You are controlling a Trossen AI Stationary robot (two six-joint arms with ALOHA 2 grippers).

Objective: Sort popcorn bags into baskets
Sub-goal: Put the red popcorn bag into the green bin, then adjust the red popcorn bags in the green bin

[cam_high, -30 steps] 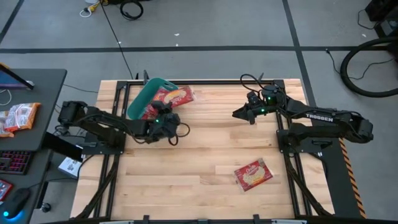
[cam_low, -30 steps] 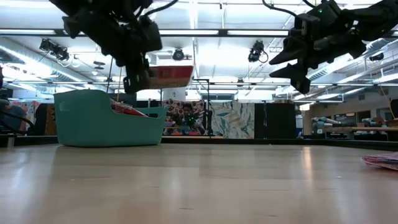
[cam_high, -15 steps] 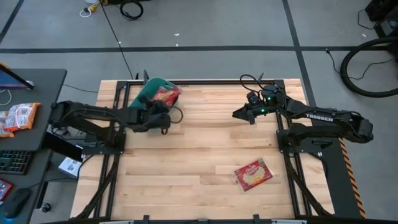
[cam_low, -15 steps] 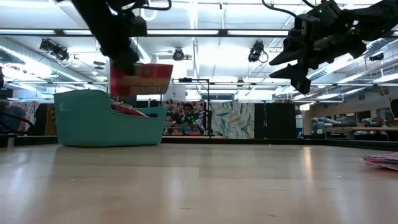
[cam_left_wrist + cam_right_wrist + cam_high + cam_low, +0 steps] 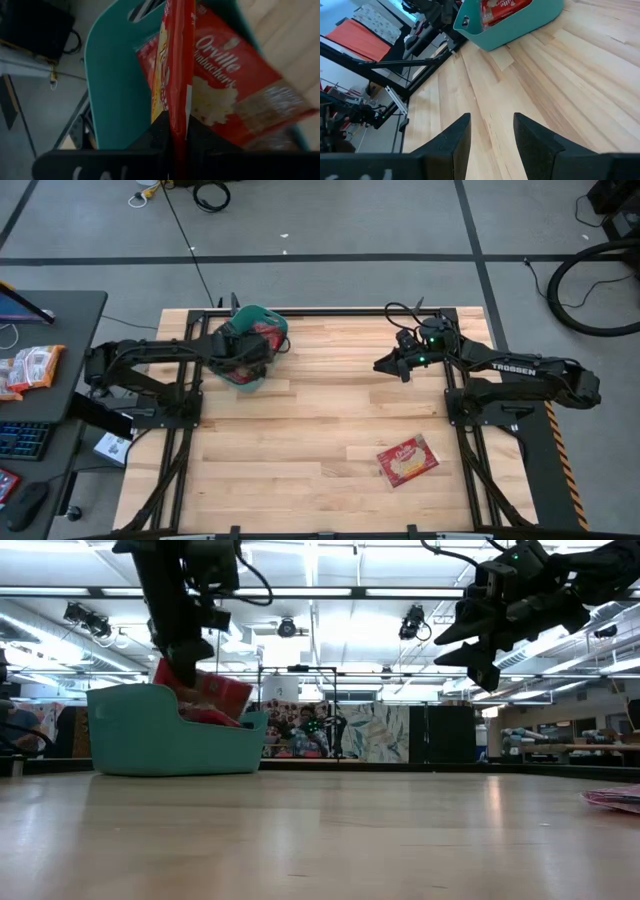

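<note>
- The left gripper (image 5: 252, 358) hung over the teal basket (image 5: 240, 330) at the table's far left corner, its fingers (image 5: 200, 137) pinched on the edge of a red popcorn bag (image 5: 176, 65).
- In the low view that held bag (image 5: 205, 692) was tilted, its lower end dipping below the basket's (image 5: 140, 730) rim.
- The left wrist view showed the gripped bag edge-on, with another red bag (image 5: 235, 90) lying flat inside the basket (image 5: 112, 85) behind it.
- The right gripper (image 5: 382, 364) was raised above the far right part of the table (image 5: 320, 430), well apart from the basket, with its fingers (image 5: 455, 140) spread apart and nothing between them.
- One more popcorn bag (image 5: 407, 460) lay flat on the wood near the right front, red printed front up, well away from both grippers.
</note>
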